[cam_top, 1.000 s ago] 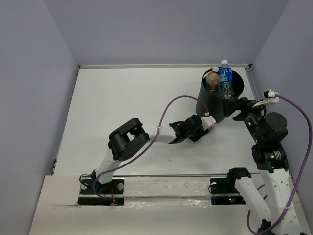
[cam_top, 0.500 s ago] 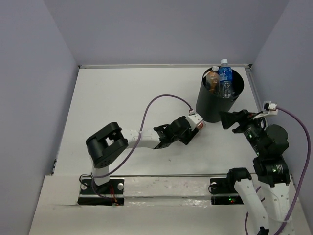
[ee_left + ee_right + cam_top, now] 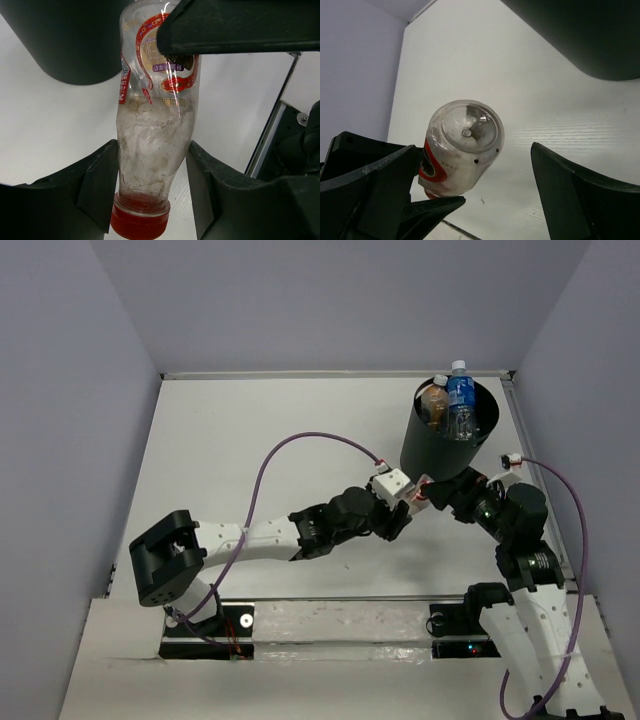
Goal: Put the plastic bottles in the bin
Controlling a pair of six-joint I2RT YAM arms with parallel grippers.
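My left gripper [image 3: 417, 496] is shut on a small clear bottle with a red cap and red label [image 3: 427, 488], just in front of the tall black bin [image 3: 430, 455]. In the left wrist view the fingers [image 3: 97, 185] pinch the bottle [image 3: 152, 125] near its neck, cap toward the camera. My right gripper [image 3: 447, 492] is open and faces the bottle's base. In the right wrist view the bottle base [image 3: 465, 142] sits between the spread fingers [image 3: 582, 200], close to the left one. A blue-labelled bottle [image 3: 461, 400] and a brownish bottle [image 3: 434, 404] stand in the bin.
The bin also shows in the left wrist view [image 3: 70, 45] and the right wrist view [image 3: 590, 35]. Grey walls enclose the white table [image 3: 250, 450]. The left arm's purple cable [image 3: 300, 440] loops above the table. A metal rail [image 3: 518, 410] runs along the right edge.
My left arm has raised the red-capped bottle. My right gripper has moved left and down from beside the bin to face the bottle's base.
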